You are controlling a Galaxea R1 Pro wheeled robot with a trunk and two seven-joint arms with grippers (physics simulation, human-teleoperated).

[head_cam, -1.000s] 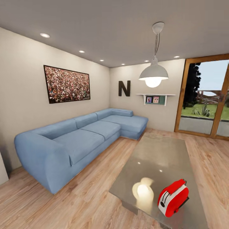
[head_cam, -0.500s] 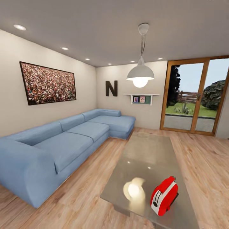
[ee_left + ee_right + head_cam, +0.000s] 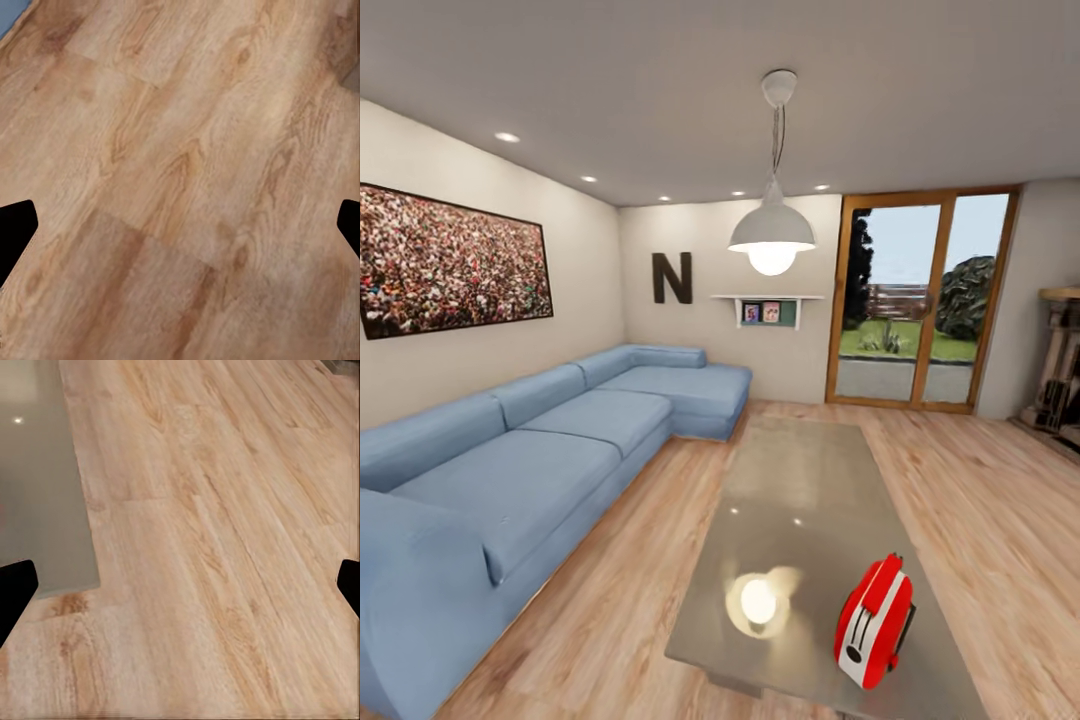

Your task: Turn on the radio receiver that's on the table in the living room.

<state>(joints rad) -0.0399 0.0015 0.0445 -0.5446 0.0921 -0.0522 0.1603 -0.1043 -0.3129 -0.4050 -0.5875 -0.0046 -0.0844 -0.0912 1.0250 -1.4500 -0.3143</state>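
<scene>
The red radio receiver (image 3: 873,620) with its white edge band stands on edge near the front right corner of the long glossy table (image 3: 800,480). A thin handle runs along its top. In the left wrist view my left gripper (image 3: 180,225) is open, its dark fingertips (image 3: 15,225) wide apart over wood floor. In the right wrist view my right gripper (image 3: 180,585) is open too, hanging above the floor beside a corner of the table (image 3: 37,472). Nothing lies between either pair of fingers.
A blue sectional sofa (image 3: 510,460) runs along the left wall. A white pendant lamp (image 3: 771,225) hangs over the table. Wood-framed glass doors (image 3: 910,300) stand at the back and a fireplace (image 3: 1060,370) at the right. Plank floor (image 3: 1000,500) lies right of the table.
The camera has turned to the right: the sofa and wall picture slid left in the picture, and the fireplace came into view. The radio keeps its place on the table.
</scene>
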